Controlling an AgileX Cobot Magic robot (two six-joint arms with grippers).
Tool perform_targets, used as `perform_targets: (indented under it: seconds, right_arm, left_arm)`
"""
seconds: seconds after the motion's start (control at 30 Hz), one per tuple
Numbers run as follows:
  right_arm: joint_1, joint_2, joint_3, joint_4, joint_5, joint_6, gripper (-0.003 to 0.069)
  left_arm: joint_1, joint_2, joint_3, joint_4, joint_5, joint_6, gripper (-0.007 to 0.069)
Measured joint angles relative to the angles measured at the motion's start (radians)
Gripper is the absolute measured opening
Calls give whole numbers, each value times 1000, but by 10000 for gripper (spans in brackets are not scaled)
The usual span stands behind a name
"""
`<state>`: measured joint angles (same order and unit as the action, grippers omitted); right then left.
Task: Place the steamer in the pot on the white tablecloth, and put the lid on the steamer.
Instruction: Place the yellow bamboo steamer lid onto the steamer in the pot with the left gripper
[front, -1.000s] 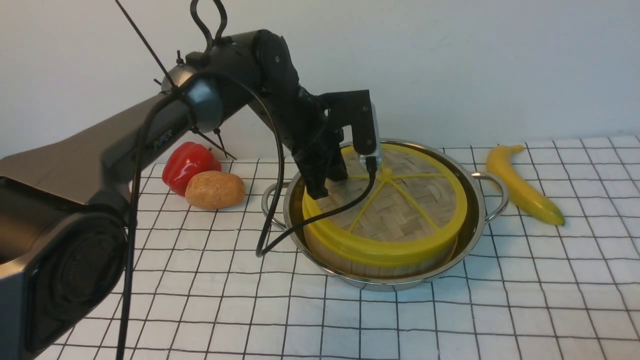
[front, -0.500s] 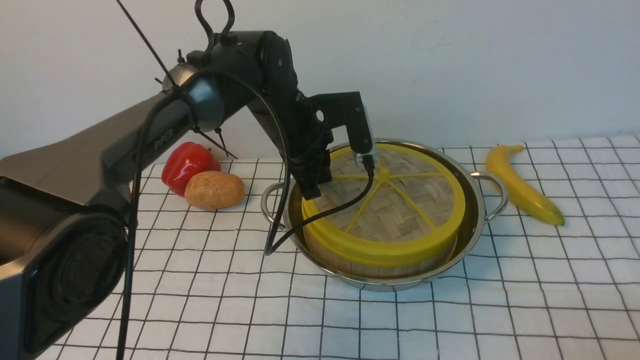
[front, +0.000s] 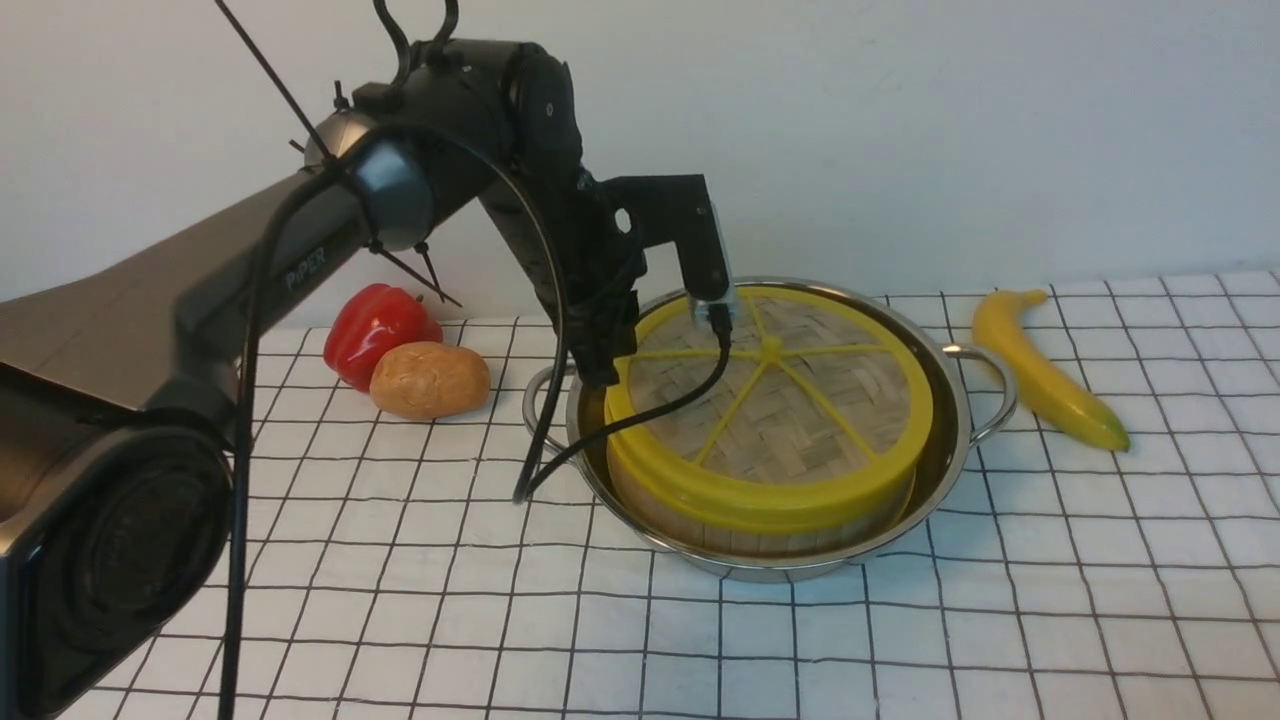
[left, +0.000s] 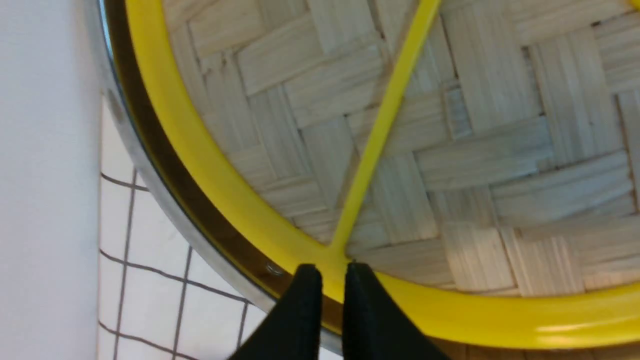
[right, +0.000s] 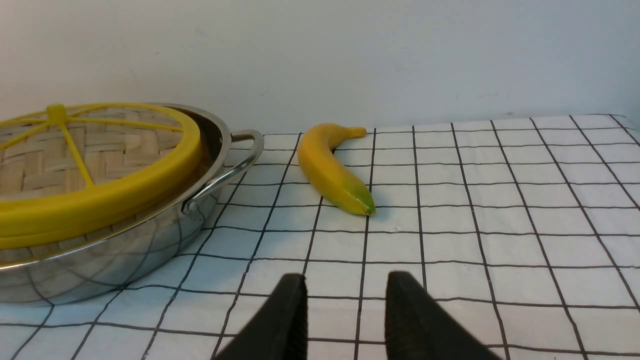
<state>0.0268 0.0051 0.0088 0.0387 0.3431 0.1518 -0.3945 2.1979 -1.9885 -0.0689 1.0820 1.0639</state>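
The pot (front: 945, 440) stands on the white tablecloth (front: 400, 600) with the steamer (front: 760, 535) inside it. Only the steamer's wooden wall shows. The lid (front: 780, 420) lies flat on the steamer and hides its contents. My left gripper (front: 598, 375) hangs just over the lid's left rim. In the left wrist view it (left: 327, 270) is shut and empty, above the point where a yellow spoke meets the rim of the lid (left: 450, 125), beside the pot's rim (left: 156, 192). My right gripper (right: 345, 285) is open and empty, low over the cloth, to the right of the pot (right: 125, 250).
A red pepper (front: 372, 325) and a potato (front: 430, 380) lie left of the pot. A banana (front: 1040, 370) lies to its right and also shows in the right wrist view (right: 330, 170). A white wall stands close behind. The left arm's black cable hangs over the pot's left handle.
My left gripper has moved left and slightly up, from over the lid's left part to its left rim. The lid, steamer and pot have not moved.
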Motion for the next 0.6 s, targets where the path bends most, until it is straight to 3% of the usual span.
perform_targets:
  seconds: [0.6]
  right_arm:
    - [0,0,0,0,0,0,242]
  left_arm:
    - [0,25,-2,-31,-44,0,64]
